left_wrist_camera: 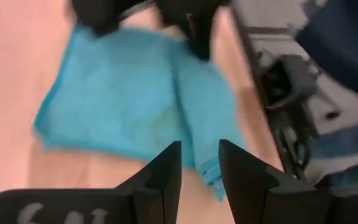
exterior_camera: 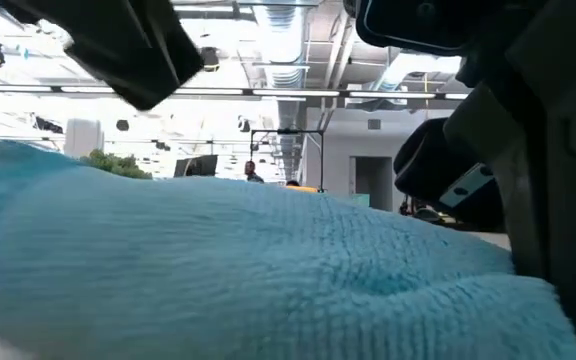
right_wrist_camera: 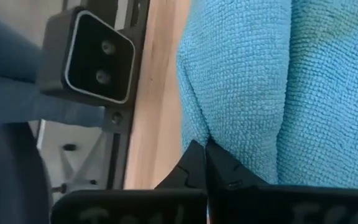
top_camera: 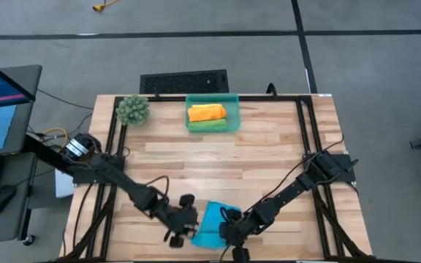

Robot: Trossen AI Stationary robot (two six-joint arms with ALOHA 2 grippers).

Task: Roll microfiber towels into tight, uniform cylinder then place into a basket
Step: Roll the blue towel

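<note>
**Both grippers at the blue towel on the near table edge**

Reading from the left in the overhead view, we first note a spiky green plant ball (top_camera: 133,109) near the far left corner of the wooden table (top_camera: 269,153). The left arm reaches in from the left side, and the left gripper (top_camera: 183,219) sits just beside the left edge of the blue towel (top_camera: 212,223). In its wrist view the left gripper (left_wrist_camera: 199,163) shows its two dark fingers (left_wrist_camera: 166,168) parted by a narrow gap, with the blue towel (left_wrist_camera: 129,99) lying ahead of the tips and nothing between them; we read it as released.

At the centre, the blue towel lies on the near edge of the table, partly folded, with a thicker fold running along one side. In the table-height view the blue towel (exterior_camera: 248,270) fills nearly the whole foreground.

At the far edge, centre, stands the teal basket (top_camera: 213,112), which holds an orange roll (top_camera: 206,112) and, against it on the near side, a green roll (top_camera: 209,125).

To the right, the right gripper (top_camera: 229,228) rests at the towel's right edge. Its wrist view shows the right gripper (right_wrist_camera: 205,152) clenched, fingertips meeting on a pinched fold of the blue towel (right_wrist_camera: 247,74).
</note>
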